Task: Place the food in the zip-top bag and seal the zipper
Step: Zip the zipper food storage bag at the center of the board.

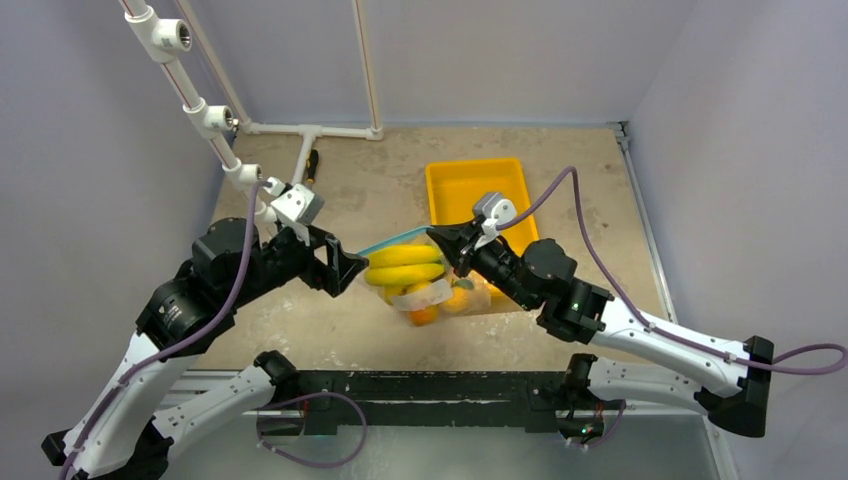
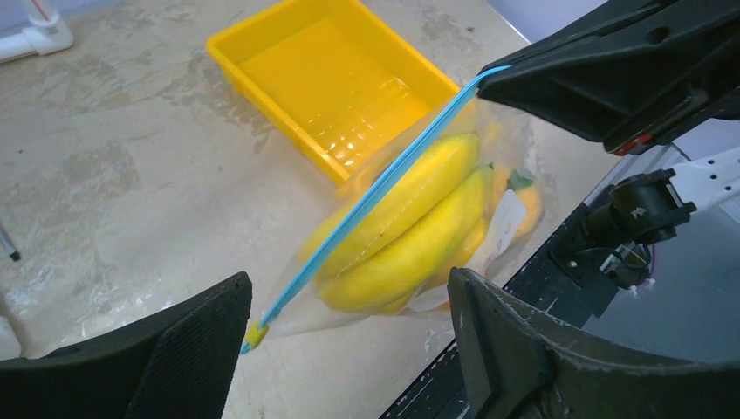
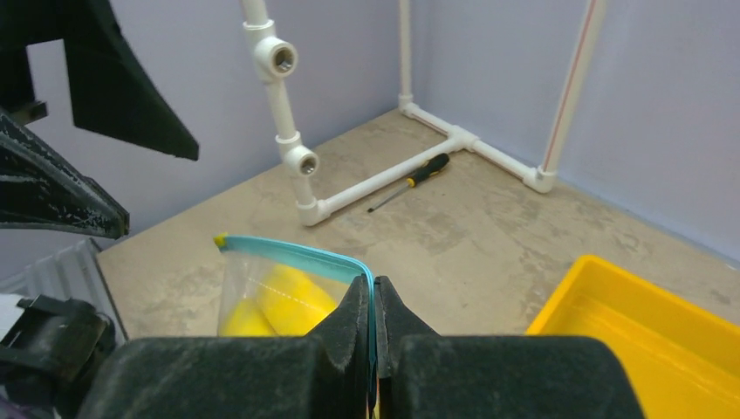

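The clear zip-top bag point(image 1: 425, 285) hangs above the table with the food inside: yellow bananas point(image 1: 403, 265), orange and peach pieces point(image 1: 424, 315). Its teal-blue zipper point(image 2: 384, 179) runs straight and looks closed, with a small yellow tab point(image 2: 255, 334) at its free end. My right gripper point(image 3: 373, 292) is shut on the zipper's right end point(image 1: 452, 245) and holds the bag up. My left gripper point(image 2: 349, 340) is open, its fingers either side of the bag's free end without touching it; it also shows in the top view point(image 1: 350, 270). The bananas show through the bag in the right wrist view point(image 3: 288, 297).
An empty yellow tray point(image 1: 478, 190) stands just behind the bag. A white pipe frame point(image 1: 300, 130) runs along the back and up the left. A screwdriver point(image 3: 410, 182) lies beside the pipe. The table's black front rail point(image 1: 430, 385) is in front of the bag.
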